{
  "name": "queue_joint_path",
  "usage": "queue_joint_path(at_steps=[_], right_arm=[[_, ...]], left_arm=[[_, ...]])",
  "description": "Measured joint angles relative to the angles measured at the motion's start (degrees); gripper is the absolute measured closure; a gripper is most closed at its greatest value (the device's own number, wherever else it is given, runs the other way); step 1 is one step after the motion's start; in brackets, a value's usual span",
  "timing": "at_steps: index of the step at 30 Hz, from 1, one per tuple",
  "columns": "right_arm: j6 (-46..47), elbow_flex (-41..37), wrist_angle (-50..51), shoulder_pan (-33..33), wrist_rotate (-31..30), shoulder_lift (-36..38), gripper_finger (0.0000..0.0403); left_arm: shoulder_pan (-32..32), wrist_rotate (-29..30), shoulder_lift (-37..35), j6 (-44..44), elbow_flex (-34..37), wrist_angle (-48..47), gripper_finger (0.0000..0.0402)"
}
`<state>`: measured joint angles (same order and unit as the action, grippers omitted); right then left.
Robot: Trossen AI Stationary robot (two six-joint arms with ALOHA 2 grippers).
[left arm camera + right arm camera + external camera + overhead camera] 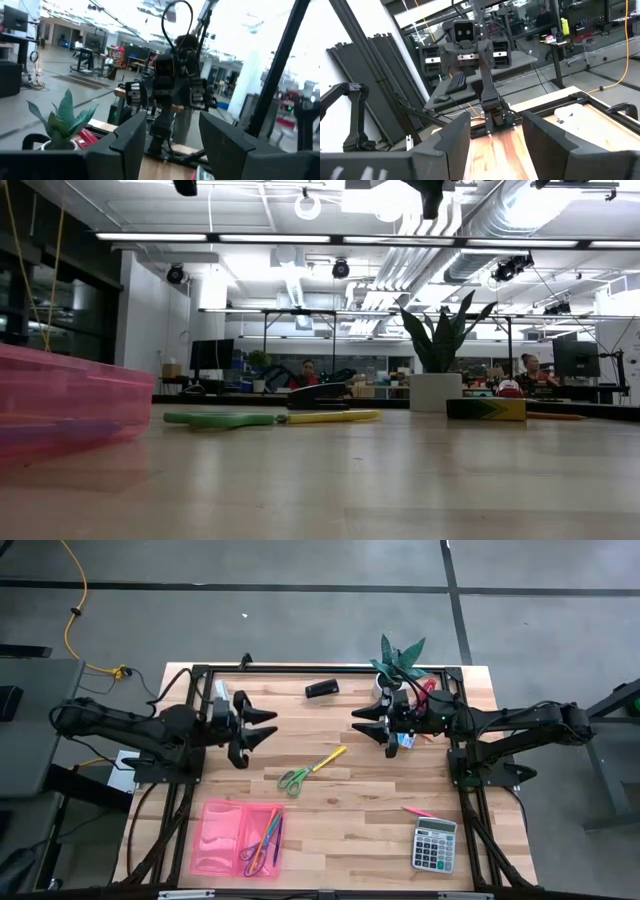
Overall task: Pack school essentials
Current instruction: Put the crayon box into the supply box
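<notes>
While purple-handled scissors (pixel 252 852) and pencils (pixel 271 836) sit in the pink tray (pixel 212 836), green-handled scissors (pixel 295 778) and a yellow pencil (pixel 328 759) await our left gripper (pixel 262 730) and right gripper (pixel 364 725), both spread and empty.

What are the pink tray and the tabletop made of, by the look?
Pink tray: likely thin plastic, translucent and glossy; the scissors and pencils inside it show through its tint, and the low view shows a see-through wall. Tabletop: looks like wood, butcher-block style; pale joined strips with grain, and a soft sheen in the low view.
</notes>
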<state>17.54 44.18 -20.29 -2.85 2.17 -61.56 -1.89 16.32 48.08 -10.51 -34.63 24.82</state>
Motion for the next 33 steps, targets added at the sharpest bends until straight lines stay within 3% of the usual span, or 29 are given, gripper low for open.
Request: queue_joint_path(at_steps=[9,13,17,26,29,33], right_arm=[[0.78,0.0,0.07,0.0,-0.02,0.0,0.0231],[9.05,0.0,5.27,-0.67,-2.82,0.02,0.0231],[18.33,0.0,19.48,-2.57,-7.14,0.07,0.0231],[45.13,-0.02,66.98,-3.1,-16.05,0.04,0.0231],[47.84,-0.02,72.87,-2.05,-16.36,0.92,0.0231],[51.81,-4.19,73.01,-1.49,-16.62,5.45,0.0231]], left_arm=[[0.0,-1.24,0.06,4.13,0.0,-0.16,0.0229],[0.0,-0.94,0.06,4.12,0.0,-0.16,0.0229],[0.0,-0.9,0.06,4.12,0.0,-0.18,0.0229],[0.0,-0.73,0.06,4.12,0.0,-0.19,0.0229],[0.0,-0.73,0.06,4.12,0.0,-0.2,0.0229],[0.0,-0.73,0.06,4.37,0.0,-0.28,0.0229]])
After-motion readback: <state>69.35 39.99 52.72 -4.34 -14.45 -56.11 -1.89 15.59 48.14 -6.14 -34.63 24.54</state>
